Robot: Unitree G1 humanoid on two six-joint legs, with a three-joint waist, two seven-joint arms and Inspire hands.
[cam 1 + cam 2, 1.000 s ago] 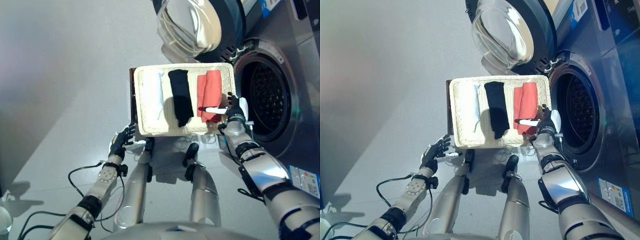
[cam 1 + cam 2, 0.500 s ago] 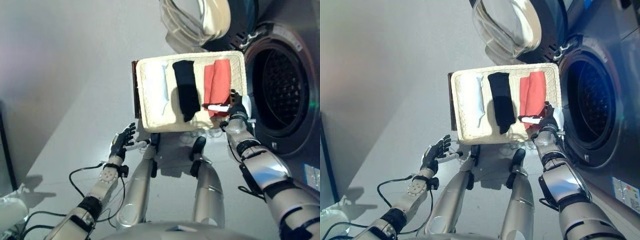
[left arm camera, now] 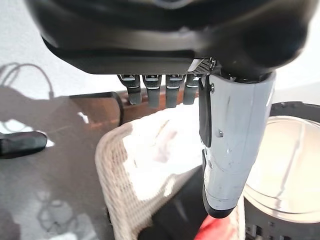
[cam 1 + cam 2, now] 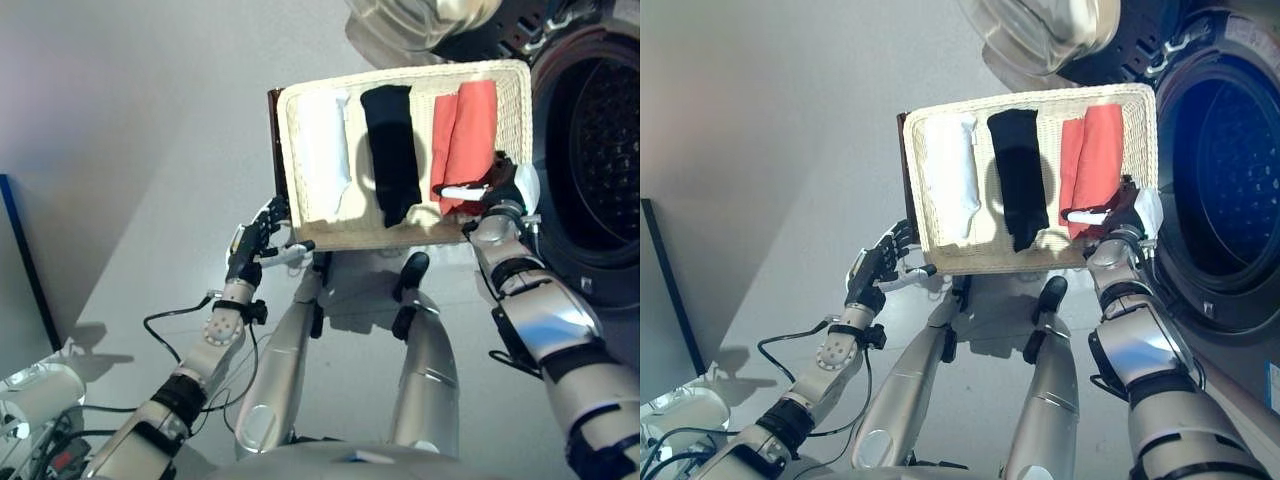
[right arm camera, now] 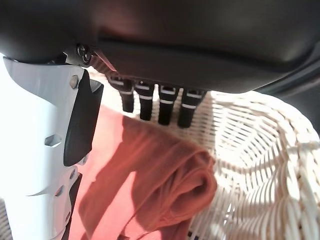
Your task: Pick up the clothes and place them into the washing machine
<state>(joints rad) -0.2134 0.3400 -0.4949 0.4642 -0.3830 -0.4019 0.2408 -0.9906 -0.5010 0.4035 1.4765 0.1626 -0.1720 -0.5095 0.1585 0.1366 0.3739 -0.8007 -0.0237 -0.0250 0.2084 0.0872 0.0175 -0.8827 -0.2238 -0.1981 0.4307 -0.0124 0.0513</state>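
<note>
A shallow wicker basket point(image 4: 400, 238) holds a white cloth point(image 4: 325, 150), a black cloth point(image 4: 392, 150) and a red cloth point(image 4: 465, 130), laid side by side. My right hand point(image 4: 500, 185) is open at the basket's near right corner, with its white-covered thumb lying on the red cloth. The right wrist view shows its straight fingers just above the red cloth point(image 5: 150, 185). My left hand point(image 4: 255, 245) is open and empty beside the basket's near left corner. The washing machine drum point(image 4: 600, 170) stands open right of the basket.
The machine's round glass door point(image 4: 420, 15) hangs open behind the basket. A dark brown box point(image 4: 275, 140) shows under the basket's left edge. Grey floor spreads to the left.
The camera has shifted, so the whole scene sits higher and further right. My left hand has come up a little toward the basket's near left corner. My right hand has come down toward the red cloth.
</note>
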